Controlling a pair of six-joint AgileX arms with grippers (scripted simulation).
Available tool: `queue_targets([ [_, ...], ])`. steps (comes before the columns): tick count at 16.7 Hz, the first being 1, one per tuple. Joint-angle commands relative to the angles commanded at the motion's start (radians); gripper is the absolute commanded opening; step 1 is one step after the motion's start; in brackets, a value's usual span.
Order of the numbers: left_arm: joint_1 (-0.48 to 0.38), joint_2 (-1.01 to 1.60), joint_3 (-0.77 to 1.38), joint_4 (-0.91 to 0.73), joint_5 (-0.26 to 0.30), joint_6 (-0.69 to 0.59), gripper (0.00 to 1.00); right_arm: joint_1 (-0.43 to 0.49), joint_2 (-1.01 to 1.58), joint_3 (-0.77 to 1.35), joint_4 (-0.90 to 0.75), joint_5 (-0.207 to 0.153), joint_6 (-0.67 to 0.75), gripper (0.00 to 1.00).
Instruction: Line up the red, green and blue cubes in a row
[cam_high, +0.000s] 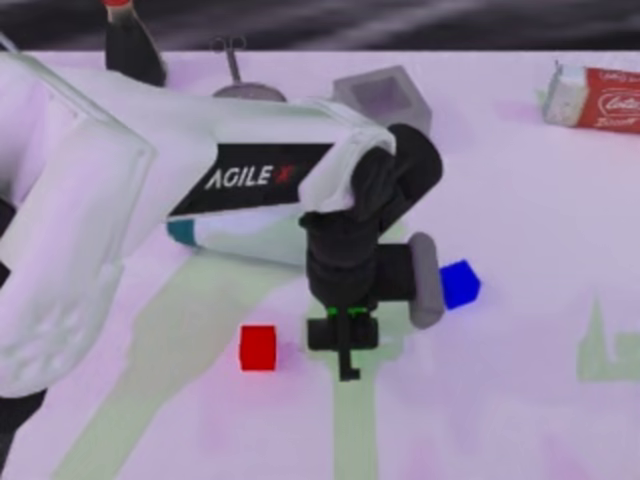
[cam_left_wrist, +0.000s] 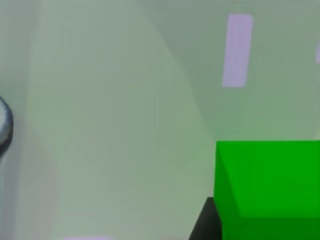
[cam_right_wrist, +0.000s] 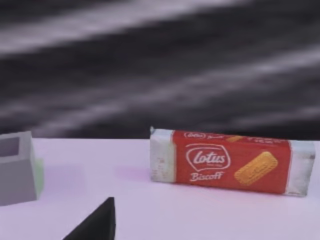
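The left arm reaches over the middle of the pale worktop (cam_high: 520, 200), its left claw (cam_high: 345, 345) pointing down between the small bright red cube (cam_high: 258, 348) and the small deep blue cube (cam_high: 460, 284). The small bright green cube (cam_left_wrist: 270, 190) fills the left wrist view close against the claw; whether the claw is clamped on it I cannot tell. A grey hollow block (cam_high: 383, 98) and a red biscuit packet (cam_right_wrist: 232, 161) lie toward the far edge.
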Motion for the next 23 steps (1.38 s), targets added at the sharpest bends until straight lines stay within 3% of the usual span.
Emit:
queue_targets([
  [13,0.0,0.0,0.0,0.0,0.0,0.0,0.98,0.0,0.0,0.0,0.0,0.0,0.0,1.0],
  [23,0.003,-0.002,0.003,-0.004,0.0,0.0,1.0,0.0,0.0,0.0,0.0,0.0,0.0,1.0],
])
